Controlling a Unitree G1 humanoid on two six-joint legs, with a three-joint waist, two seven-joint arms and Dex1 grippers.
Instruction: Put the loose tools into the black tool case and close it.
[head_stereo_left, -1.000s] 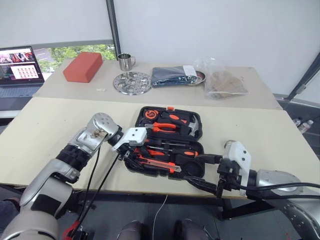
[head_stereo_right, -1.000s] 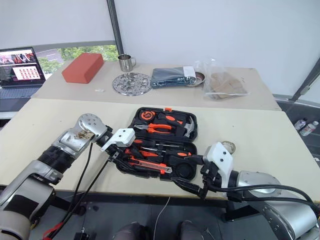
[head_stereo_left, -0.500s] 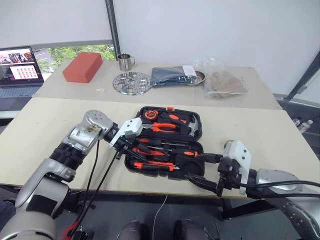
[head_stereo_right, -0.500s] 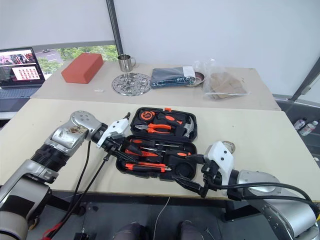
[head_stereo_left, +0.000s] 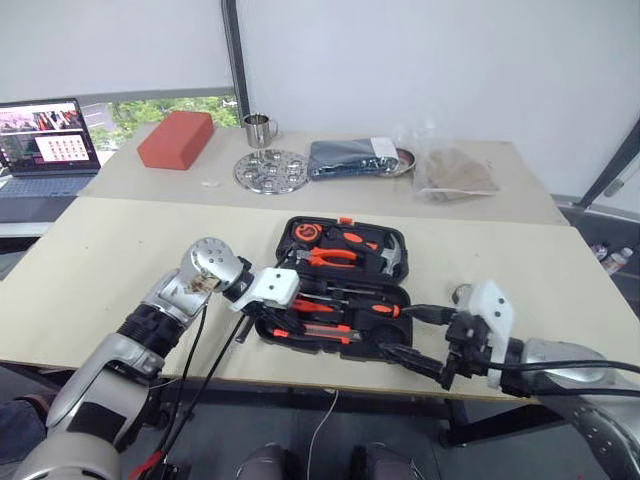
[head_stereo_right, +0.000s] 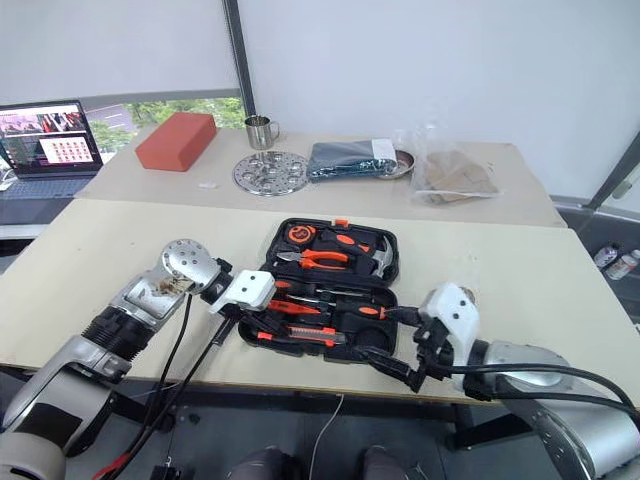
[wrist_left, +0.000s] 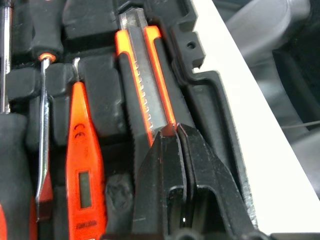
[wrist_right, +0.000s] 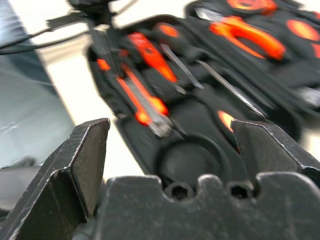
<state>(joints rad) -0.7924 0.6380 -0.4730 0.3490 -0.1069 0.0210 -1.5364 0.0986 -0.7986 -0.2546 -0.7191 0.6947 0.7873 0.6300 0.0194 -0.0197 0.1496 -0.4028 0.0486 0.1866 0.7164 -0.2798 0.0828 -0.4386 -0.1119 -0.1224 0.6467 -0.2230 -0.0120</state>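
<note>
The left gripper (wrist_left: 179, 132), fingers pressed together and holding nothing, rests its tip on the near end of the utility knife (wrist_left: 145, 85), which lies lengthwise along the front edge of the open black tool case (head_stereo_left: 345, 330), so the left arm is the nearer. The right gripper (wrist_right: 170, 145), spread wide and empty, hangs off the case's front right corner, over the pale table (head_stereo_left: 90, 270), in a white-walled room

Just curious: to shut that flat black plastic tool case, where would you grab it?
Probably the far half of the open black tool case, which lies flat holding the pliers. Take its far rim beside the small orange latch from behind and swing it toward the robot.
</note>
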